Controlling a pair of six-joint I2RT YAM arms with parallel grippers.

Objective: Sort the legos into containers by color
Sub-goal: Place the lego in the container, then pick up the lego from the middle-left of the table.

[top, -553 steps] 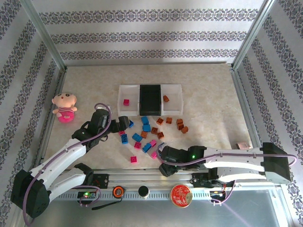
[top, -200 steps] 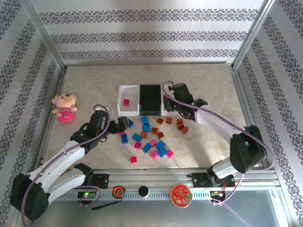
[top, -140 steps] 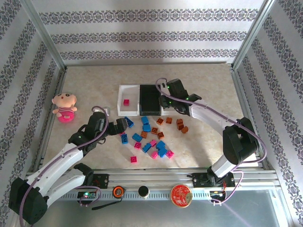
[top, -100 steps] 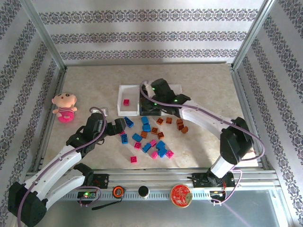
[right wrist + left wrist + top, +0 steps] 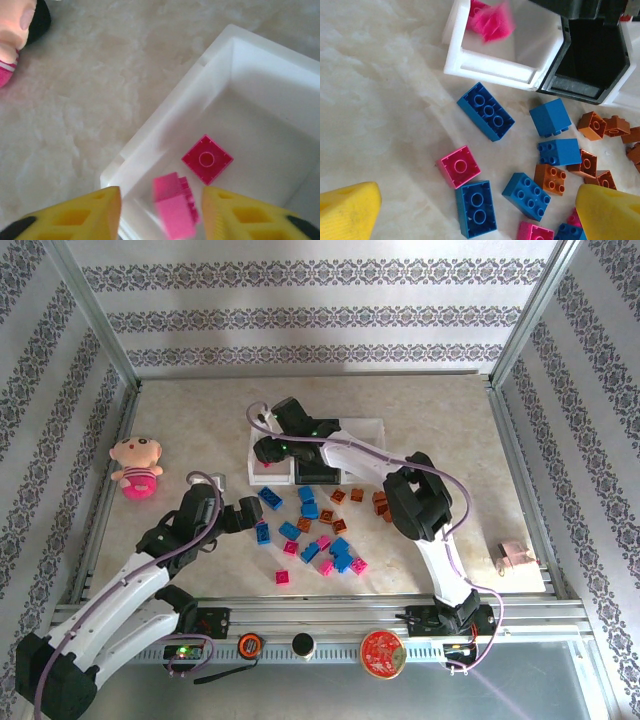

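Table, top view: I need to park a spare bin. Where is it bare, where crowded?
Bare: the far strip between the containers and the back wall; the right side, between the right arm and the side rail; a smaller patch between the doll and the containers. Crowded: the legos scattered just before the containers.

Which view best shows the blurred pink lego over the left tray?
Right wrist: the blurred pink lego is between the fingers of the open right gripper, over the left white tray. Left wrist catches a pink smear at the frame's top; top external shows the right gripper above that tray.
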